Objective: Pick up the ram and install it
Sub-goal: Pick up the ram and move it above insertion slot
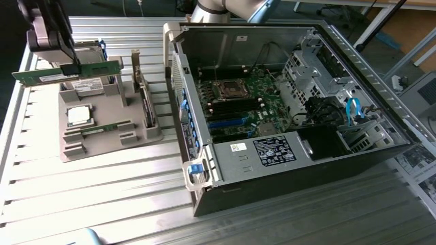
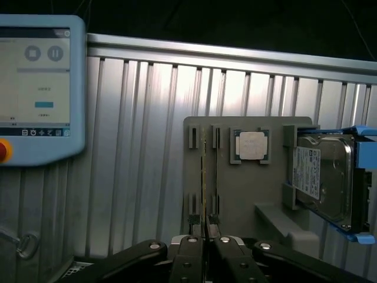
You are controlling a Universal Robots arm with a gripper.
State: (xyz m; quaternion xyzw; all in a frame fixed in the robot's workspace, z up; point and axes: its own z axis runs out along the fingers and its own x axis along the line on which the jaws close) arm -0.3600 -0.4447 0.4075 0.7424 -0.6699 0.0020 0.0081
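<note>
One ram is gripped edge-up btwn the closed fingers of the gripper. It is held above the grey holder, approx level w/ a slight tilt. In the wrist view it is seen edge-on over the holder's slots. A silver CPU is seated on the holder, and a hard drive is stood at the holder's far end. An open PC case is set beside the holder, at the exterior view's right.

The slatted metal table bears a grey parts fixture and, on the exterior view's right, an open computer case exposing its motherboard. The fixture holds a square silver CPU chip and a labelled hard drive. A teach pendant lies on the table apart from the fixture.
</note>
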